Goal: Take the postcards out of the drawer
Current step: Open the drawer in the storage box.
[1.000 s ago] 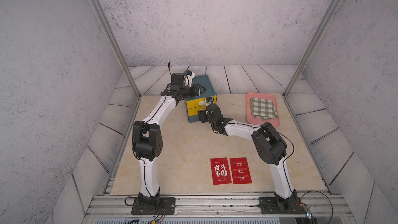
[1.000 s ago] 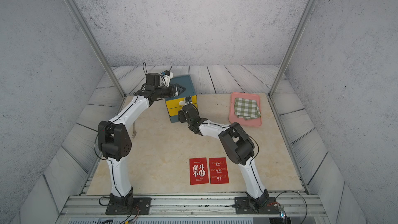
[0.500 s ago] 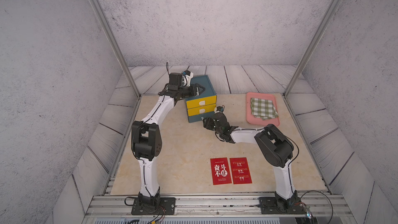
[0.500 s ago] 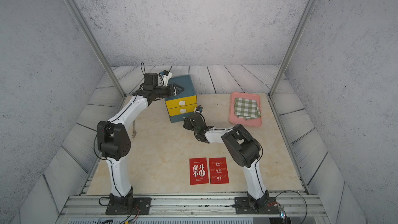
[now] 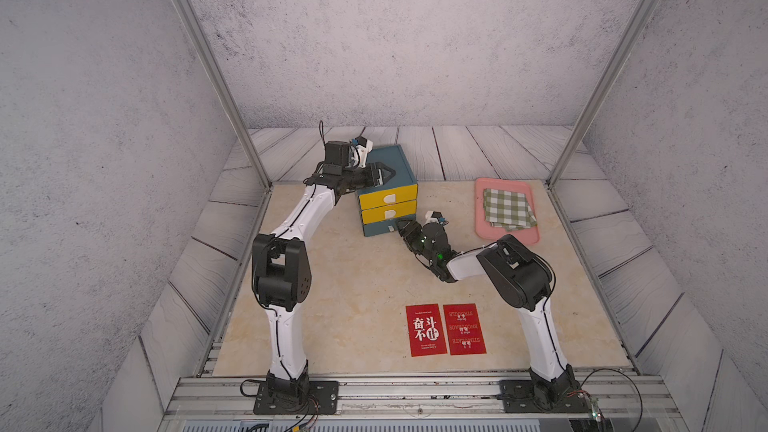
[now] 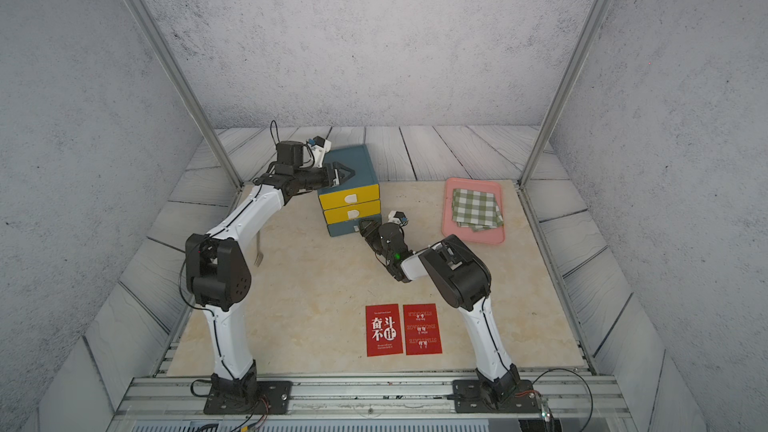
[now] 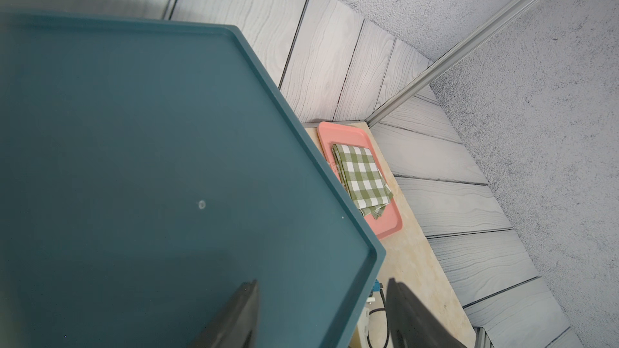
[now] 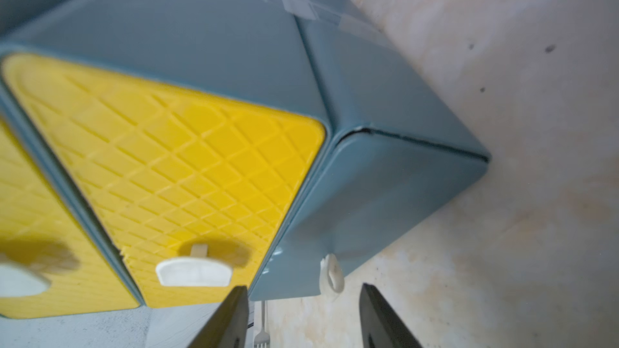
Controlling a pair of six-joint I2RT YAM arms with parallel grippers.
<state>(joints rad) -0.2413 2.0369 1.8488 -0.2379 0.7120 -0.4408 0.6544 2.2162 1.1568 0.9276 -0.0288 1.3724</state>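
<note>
Two red postcards (image 5: 428, 329) (image 5: 464, 329) lie side by side near the table's front edge, seen in both top views (image 6: 384, 329). The teal cabinet (image 5: 390, 168) has two yellow drawers above a teal bottom drawer (image 5: 380, 228) (image 8: 385, 202). My right gripper (image 5: 401, 226) (image 8: 304, 286) is low at that drawer's front and open. The white handle (image 8: 331, 274) sits just ahead of its fingertips. My left gripper (image 5: 384, 172) (image 7: 322, 282) is open over the cabinet top (image 7: 167, 162), one finger above the top and one past its edge. The drawer's inside is hidden.
A pink tray (image 5: 507, 238) with a folded green-white checked cloth (image 5: 509, 208) stands at the back right. A fork (image 6: 258, 251) lies on the table left of the cabinet. Metal frame posts rise at the table's back corners.
My right gripper has drawn back from the yellow drawer fronts and come down to the bottom drawer's handle, its jaws narrowing. The left arm has stayed on the cabinet top.
</note>
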